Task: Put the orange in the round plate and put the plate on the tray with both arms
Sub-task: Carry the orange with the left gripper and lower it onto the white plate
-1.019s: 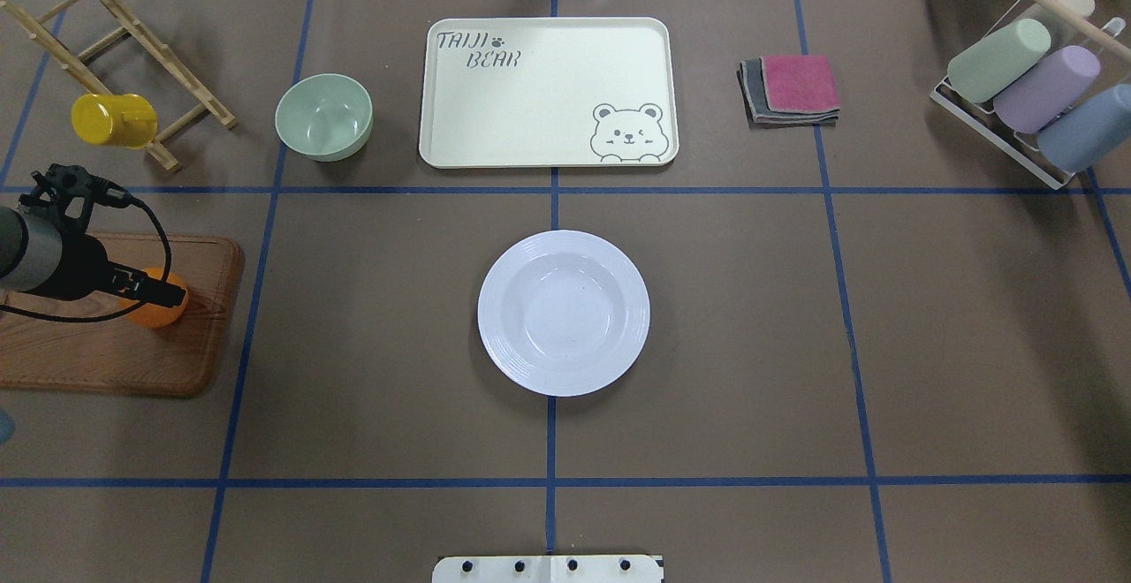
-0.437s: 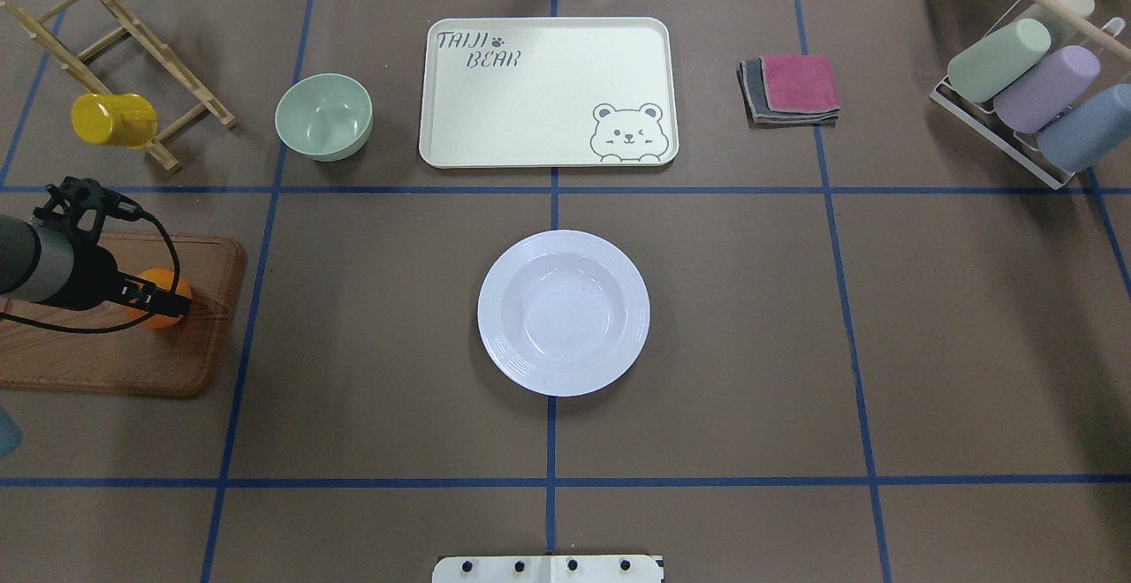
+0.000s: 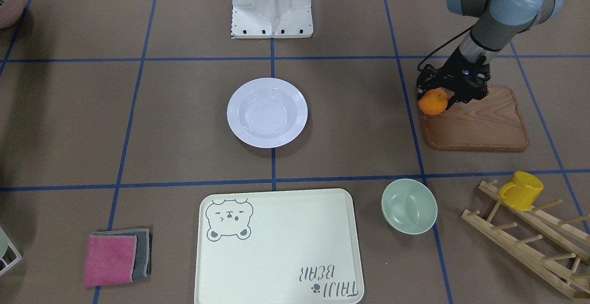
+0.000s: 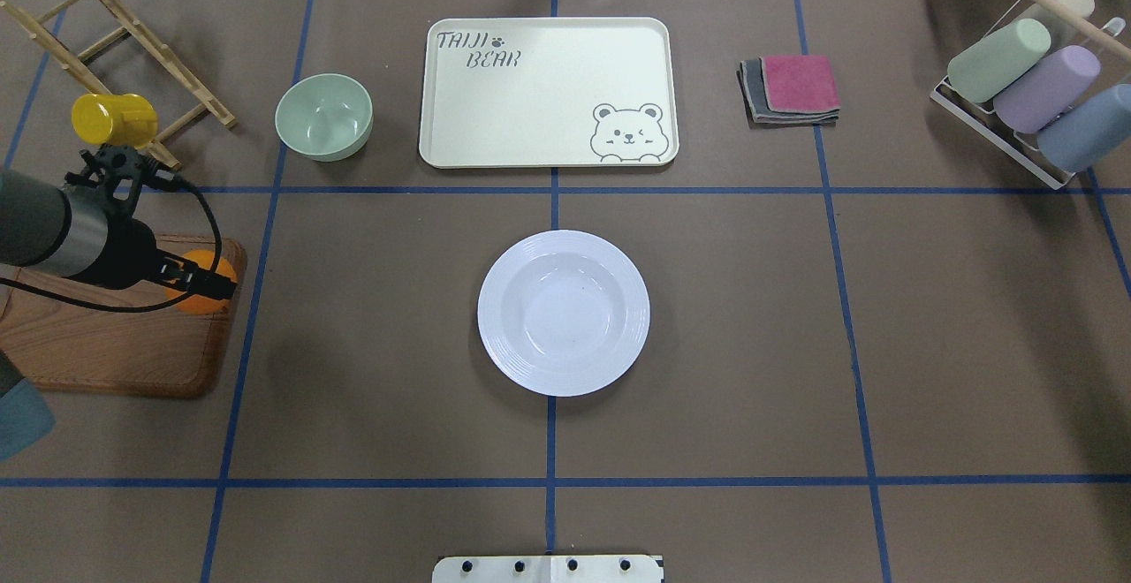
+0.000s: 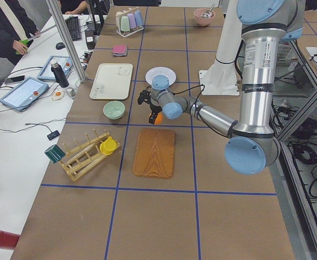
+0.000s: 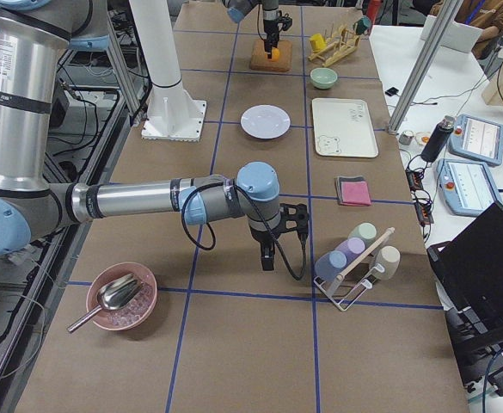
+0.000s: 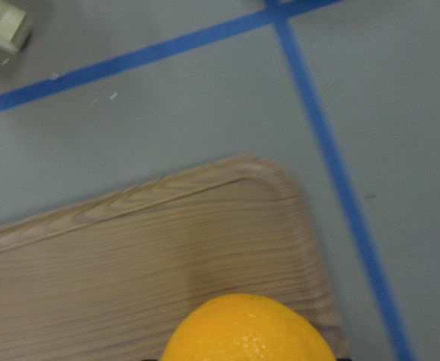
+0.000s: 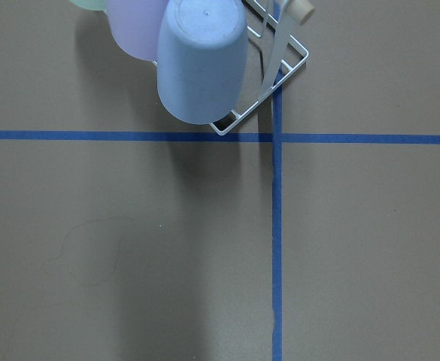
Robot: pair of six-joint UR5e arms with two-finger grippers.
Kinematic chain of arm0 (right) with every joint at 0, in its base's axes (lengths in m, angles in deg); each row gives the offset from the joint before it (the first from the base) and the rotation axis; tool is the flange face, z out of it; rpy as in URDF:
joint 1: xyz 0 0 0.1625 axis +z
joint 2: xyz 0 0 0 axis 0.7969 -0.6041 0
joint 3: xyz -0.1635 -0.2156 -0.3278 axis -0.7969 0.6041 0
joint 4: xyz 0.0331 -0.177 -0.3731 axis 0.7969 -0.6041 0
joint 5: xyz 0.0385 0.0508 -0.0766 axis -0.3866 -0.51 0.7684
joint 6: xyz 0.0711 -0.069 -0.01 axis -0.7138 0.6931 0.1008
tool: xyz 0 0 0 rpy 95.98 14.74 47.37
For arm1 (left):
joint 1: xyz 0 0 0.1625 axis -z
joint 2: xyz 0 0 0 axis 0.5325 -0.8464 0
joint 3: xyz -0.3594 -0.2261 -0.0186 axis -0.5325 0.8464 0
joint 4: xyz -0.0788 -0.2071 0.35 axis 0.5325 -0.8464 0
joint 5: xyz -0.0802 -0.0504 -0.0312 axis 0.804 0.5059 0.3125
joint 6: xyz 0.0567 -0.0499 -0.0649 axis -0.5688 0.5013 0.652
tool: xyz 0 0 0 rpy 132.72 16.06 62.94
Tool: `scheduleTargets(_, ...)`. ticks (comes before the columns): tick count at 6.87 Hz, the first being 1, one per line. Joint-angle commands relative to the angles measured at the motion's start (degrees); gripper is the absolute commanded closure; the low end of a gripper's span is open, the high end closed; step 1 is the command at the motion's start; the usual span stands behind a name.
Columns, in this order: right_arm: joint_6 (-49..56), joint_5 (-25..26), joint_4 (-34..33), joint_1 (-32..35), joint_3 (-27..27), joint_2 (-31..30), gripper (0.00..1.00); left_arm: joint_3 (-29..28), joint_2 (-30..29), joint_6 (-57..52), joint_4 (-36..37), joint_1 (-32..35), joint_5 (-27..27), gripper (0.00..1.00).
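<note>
The orange (image 4: 201, 290) is held in my left gripper (image 4: 208, 283), which is shut on it above the right end of the wooden board (image 4: 106, 344). In the front-facing view the orange (image 3: 433, 102) hangs at the board's corner under the black fingers. It fills the bottom of the left wrist view (image 7: 248, 331). The white round plate (image 4: 563, 312) lies empty at the table's middle. Beyond it rests the cream bear tray (image 4: 548, 93), also empty. My right gripper (image 6: 268, 258) shows only in the exterior right view, high over the table near the cup rack. It is open.
A pale-green bowl (image 4: 323, 117) sits left of the tray. A yellow mug (image 4: 113, 118) hangs on a wooden rack at far left. Folded cloths (image 4: 791, 88) lie right of the tray. A wire rack with pastel cups (image 4: 1034, 88) stands at far right.
My left gripper has carried the orange to the right, from the board's middle to over its right edge, nearer the plate. Plate and tray have not moved.
</note>
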Motion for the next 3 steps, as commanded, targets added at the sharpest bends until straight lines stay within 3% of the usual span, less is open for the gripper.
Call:
scheduleTargets(1,-2.7,-0.4,5.9,-0.8,0.2,-0.2,0.00,3.3,-20.6,10.1,25.5,-5.7,-4.1,1.00)
scheduleTargets(2,-9.8,-0.5,7.5,-2.5,-0.7,0.3,0.00,-0.5,-27.4,16.0,28.3,-10.1,-8.5,1.00)
scheduleTargets(3,-18.5,-0.4,12.9,-5.2,-0.8,0.5,0.00,-5.9,-32.8,21.0,28.1,-13.0,-9.6,1.00)
